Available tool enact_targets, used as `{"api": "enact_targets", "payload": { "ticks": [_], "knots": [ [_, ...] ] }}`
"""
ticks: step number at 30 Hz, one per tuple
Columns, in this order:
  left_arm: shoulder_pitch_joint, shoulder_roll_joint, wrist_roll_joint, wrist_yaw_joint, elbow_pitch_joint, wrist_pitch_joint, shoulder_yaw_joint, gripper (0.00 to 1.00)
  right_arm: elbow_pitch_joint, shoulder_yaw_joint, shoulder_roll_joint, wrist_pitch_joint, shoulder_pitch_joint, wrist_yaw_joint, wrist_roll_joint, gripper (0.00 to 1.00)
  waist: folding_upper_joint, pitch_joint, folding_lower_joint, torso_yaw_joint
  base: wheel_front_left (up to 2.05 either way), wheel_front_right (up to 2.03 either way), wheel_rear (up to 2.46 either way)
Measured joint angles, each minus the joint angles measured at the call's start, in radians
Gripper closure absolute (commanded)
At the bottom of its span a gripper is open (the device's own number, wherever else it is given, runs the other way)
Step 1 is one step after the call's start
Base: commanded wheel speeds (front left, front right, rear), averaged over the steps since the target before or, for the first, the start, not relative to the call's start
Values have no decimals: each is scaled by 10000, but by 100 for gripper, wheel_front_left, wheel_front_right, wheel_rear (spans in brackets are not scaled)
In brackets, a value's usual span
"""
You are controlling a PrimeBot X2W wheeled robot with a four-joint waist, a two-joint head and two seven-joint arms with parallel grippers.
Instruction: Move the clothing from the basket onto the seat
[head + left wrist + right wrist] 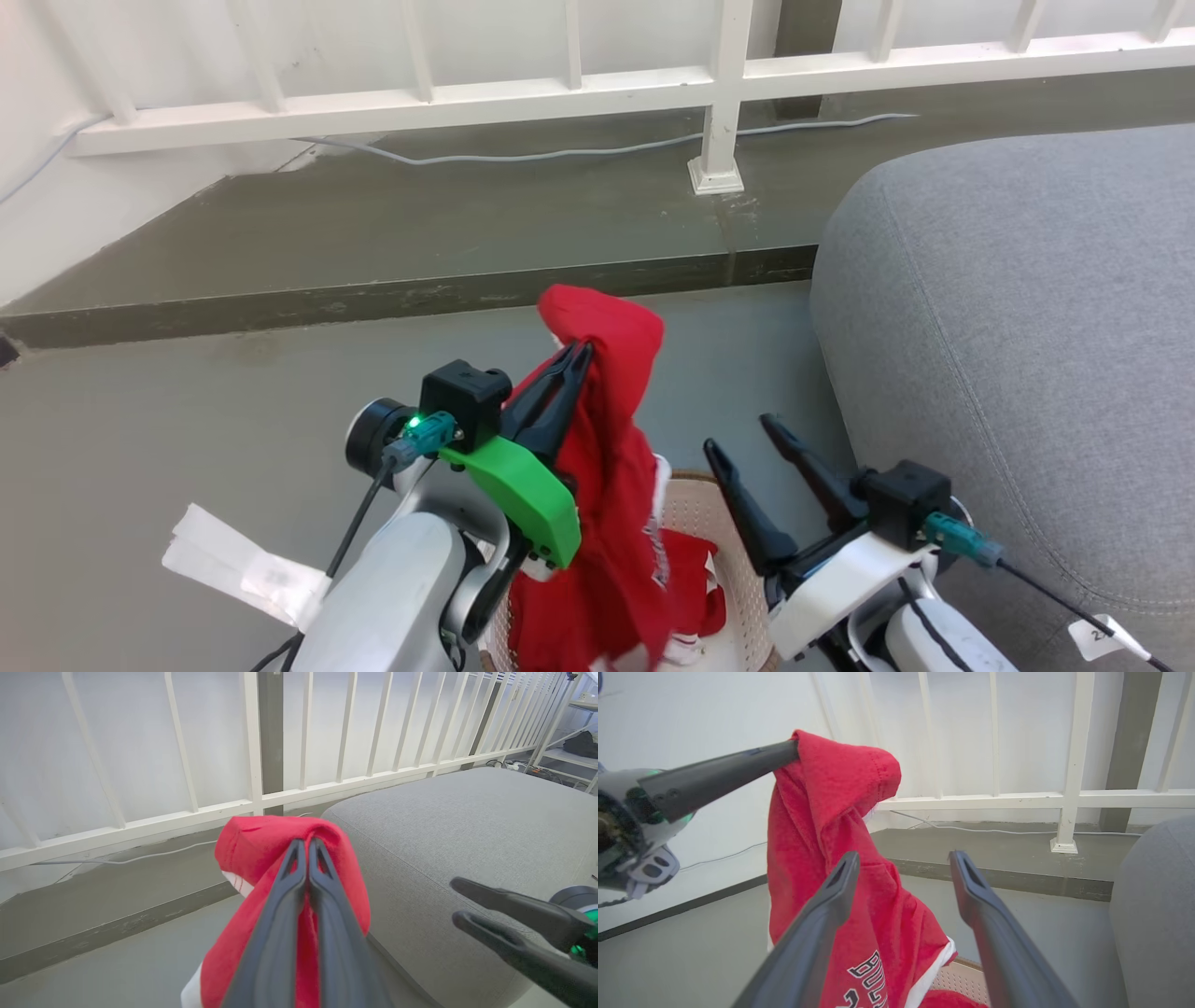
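The left tool (579,353) is clenched on a red garment (611,448), held up at frame centre with its tail hanging into the basket (726,537) at the bottom edge. The right tool (739,435) is spread and holds nothing. The seat (1027,327), at right, shows no clothing on it; more red lies in the basket, so most of the job is probably left.

Your left gripper (577,353) and right gripper (740,434) share dark fingers (747,509), teal connectors (431,434) and white forearms (401,588); the left adds a green bracket (523,495).
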Motion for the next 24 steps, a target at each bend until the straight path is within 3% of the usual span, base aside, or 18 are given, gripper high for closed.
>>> {"api": "enact_targets", "payload": {
  "ticks": [22,23,24],
  "knots": [
    [606,-2,-311,-102,-2042,1139,-1304,100,401,1258,25,199,-320,2,537,0,0,-81,0,399,0,0,0],
    [612,-2,-326,-102,-2107,1147,-1325,100,437,1273,25,201,-345,2,575,18,0,-78,0,412,0,0,0],
    [617,-2,-334,-102,-2194,1216,-1348,100,485,1304,25,199,-372,2,583,60,0,-75,0,424,0,0,0]
  ]
}}
